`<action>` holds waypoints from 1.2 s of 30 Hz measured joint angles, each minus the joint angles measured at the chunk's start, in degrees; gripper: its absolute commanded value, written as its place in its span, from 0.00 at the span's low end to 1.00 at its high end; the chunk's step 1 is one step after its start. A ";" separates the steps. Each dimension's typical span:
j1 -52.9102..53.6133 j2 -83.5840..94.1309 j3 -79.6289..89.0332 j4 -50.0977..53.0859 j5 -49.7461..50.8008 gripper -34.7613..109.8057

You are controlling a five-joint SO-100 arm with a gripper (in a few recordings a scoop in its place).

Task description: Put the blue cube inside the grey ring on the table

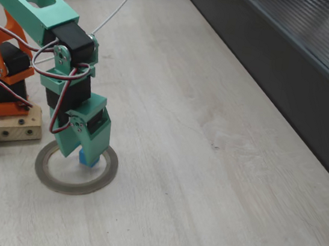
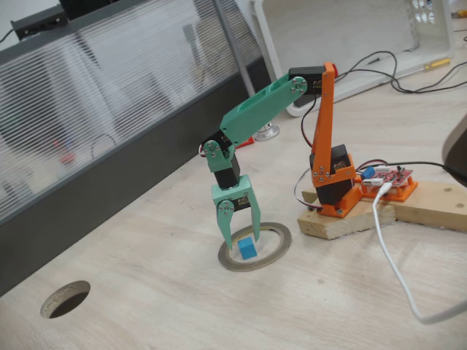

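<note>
Both fixed views show the pale wood-grain surface (image 1: 219, 166) (image 2: 182, 306) carrying the grey ring (image 1: 53, 183) (image 2: 281, 244), which lies flat just beside the arm's wooden base block (image 2: 343, 222). Over the ring hangs the green claw (image 1: 87, 155) (image 2: 241, 237), fingers spread apart and pointing down. Inside the ring sits the blue cube (image 1: 88, 160) (image 2: 247, 249), resting between the fingertips.
</note>
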State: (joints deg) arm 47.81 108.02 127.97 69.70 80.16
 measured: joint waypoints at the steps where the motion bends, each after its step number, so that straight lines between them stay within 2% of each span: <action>1: 0.00 0.00 0.00 0.00 0.00 0.49; 36: -0.53 0.35 0.00 0.00 0.35 0.49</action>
State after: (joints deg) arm 47.29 108.37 127.97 69.70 80.51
